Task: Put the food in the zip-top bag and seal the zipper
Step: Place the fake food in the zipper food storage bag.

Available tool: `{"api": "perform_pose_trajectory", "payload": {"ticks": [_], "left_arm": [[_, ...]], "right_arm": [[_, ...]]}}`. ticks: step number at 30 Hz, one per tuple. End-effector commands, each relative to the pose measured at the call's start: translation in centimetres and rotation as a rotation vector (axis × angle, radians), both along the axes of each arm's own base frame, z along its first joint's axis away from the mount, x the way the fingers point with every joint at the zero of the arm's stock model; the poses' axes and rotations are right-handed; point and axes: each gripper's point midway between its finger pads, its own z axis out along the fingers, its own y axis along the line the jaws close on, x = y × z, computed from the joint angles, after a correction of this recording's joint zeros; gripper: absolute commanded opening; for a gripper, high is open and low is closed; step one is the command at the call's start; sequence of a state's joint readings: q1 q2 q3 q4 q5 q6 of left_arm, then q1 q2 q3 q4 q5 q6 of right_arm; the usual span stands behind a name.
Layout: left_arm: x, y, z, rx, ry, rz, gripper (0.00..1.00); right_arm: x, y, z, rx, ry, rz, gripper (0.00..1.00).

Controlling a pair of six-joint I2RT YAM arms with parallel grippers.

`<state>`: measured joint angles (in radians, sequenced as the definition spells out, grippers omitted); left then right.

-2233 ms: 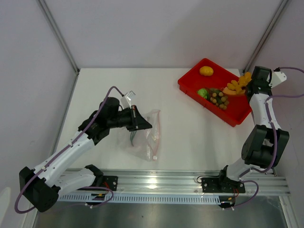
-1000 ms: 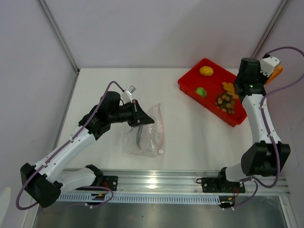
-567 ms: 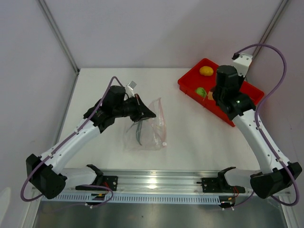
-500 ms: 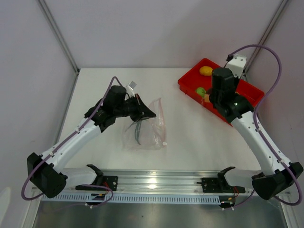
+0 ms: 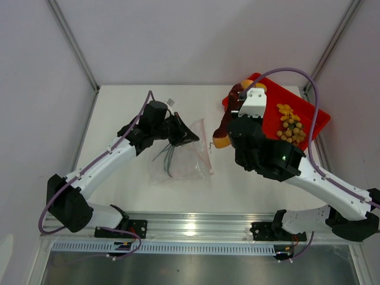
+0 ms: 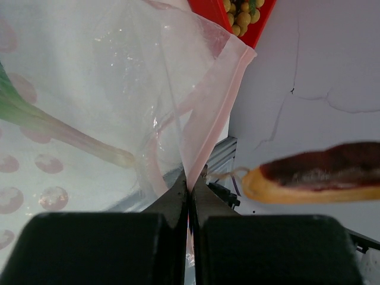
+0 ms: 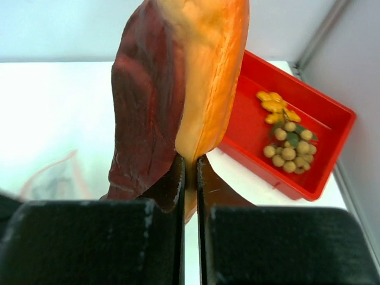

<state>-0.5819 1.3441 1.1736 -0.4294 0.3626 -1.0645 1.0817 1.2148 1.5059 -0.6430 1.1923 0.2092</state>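
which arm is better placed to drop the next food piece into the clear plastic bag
Right. The right gripper is shut on the dark red and orange food slice, close beside the clear plastic zip-top bag. The left gripper is occupied, pinching the bag's pinkish mouth edge.

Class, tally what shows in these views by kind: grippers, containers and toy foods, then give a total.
Grippers: 2 (left gripper, right gripper)
Containers: 2 (zip-top bag, red tray)
Toy foods: 5 (red-orange slice, green leaves, grape bunch, orange pieces, yellow fruit)
Total: 9
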Motion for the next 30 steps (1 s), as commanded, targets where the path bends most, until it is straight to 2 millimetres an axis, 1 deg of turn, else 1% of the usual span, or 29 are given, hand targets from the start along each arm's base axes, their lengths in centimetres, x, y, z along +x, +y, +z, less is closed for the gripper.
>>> {"api": "perform_pose_trajectory", "payload": {"ticks": [1,2,7,11,13,14,16,20,22,23,26,27,28,29,30], "left_arm": [[1.1,-0.8,3.1,-0.065,-0.054,0.005,0.01],[1.2,-0.9,3.2,-0.066,-0.054,0.006,0.01],[0.9,-0.9,4.4,-0.104,-0.085,0.001,0.01],[0.3,-1.2,5.7,-0.165,-0.115,-0.027,0.0],[-0.1,-1.2,5.8,-0.187,-0.112,-0.028,0.01],[-0.1,-1.2,6.4,-0.202,-0.127,-0.028,0.01],[-0.3,-1.2,6.8,-0.213,-0.13,-0.026,0.01],[-0.3,-1.2,7.8,-0.236,-0.149,-0.027,0.01],[-0.2,-1.3,8.0,-0.245,-0.151,-0.025,0.01],[-0.1,-1.3,8.1,-0.248,-0.152,-0.025,0.01],[0.0,-1.6,8.3,-0.257,-0.147,-0.031,0.01],[0.1,-1.7,8.4,-0.26,-0.147,-0.031,0.01],[0.0,-1.8,8.4,-0.266,-0.146,-0.037,0.01],[0.0,-1.8,8.7,-0.271,-0.15,-0.04,0.01],[0.0,-1.9,8.9,-0.277,-0.154,-0.043,0.01]], "right_arm": [[-1.1,0.2,2.0,0.082,-0.05,-0.038,0.0],[-1.2,0.5,1.9,0.091,-0.048,-0.029,0.0],[-0.9,2.3,0.1,0.105,-0.009,0.0,0.0],[-0.6,3.5,-1.1,0.146,0.011,0.007,0.0],[-0.5,4.1,-1.9,0.158,0.034,0.024,0.0],[-0.4,4.5,-2.3,0.18,0.043,0.033,0.0],[-0.4,5.0,-2.9,0.209,0.064,0.051,0.0],[-0.7,6.9,-5.3,0.253,0.132,0.111,0.0],[-1.0,7.6,-6.4,0.257,0.153,0.125,0.0],[-1.3,8.2,-6.8,0.256,0.167,0.149,0.0],[-2.1,9.3,-7.7,0.24,0.194,0.191,0.0],[-2.5,10.1,-8.2,0.239,0.223,0.231,0.07],[-2.8,10.5,-8.6,0.225,0.244,0.262,0.19],[-3.1,10.9,-8.7,0.225,0.257,0.287,0.35],[-3.7,11.4,-8.9,0.232,0.28,0.329,0.64]]}}
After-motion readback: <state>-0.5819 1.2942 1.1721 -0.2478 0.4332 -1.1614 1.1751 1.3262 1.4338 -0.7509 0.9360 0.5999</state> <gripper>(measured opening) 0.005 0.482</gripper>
